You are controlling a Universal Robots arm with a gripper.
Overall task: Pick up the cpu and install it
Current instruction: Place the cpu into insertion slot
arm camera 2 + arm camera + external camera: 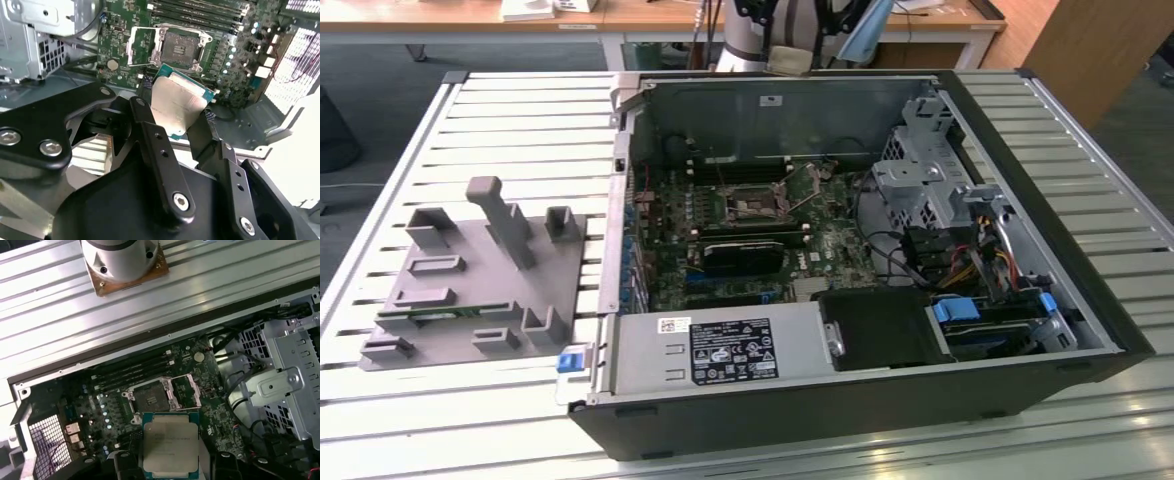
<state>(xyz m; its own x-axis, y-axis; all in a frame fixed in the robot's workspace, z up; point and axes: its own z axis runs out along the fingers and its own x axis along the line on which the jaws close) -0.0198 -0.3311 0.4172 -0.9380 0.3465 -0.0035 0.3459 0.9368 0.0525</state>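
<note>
1. Table [494, 110]: slatted metal, carries the lot. Arm base [122, 260] is bolted to it just outside the case [854, 410], per first wrist view.
2. Case: black PC tower on its side, panel off, mid-table in exterior view.
3. Fixture [520, 295]: grey plate w/ posts and slots, just beside the case at its 9 o'clock.
4. PSU [720, 350]: grey box inside the case at 6 o'clock.
5. Drive cage [921, 180]: perforated metal at 3 o'clock inside the case, w/ cables running toward 5 o'clock.
6. Board [660, 200]: green, covers the case floor from 9 to 12 o'clock.
7. Gripper [171, 114]: black fingers [150, 132] closed on the cpu [170, 447], pinching opposite edges; gap no wider than the chip.
8. Black block [744, 255]: on the board, at 6 o'clock of the socket [758, 207].
9. Socket: approx. mid-board and empty. Load plate [186, 390] is swung open, at 2 o'clock of the socket in exterior view.
10. cpu: held high in the air, well clear of the socket, not seated. Silver lid faces the first wrist cam; green rim shows in both wrist views.
</note>
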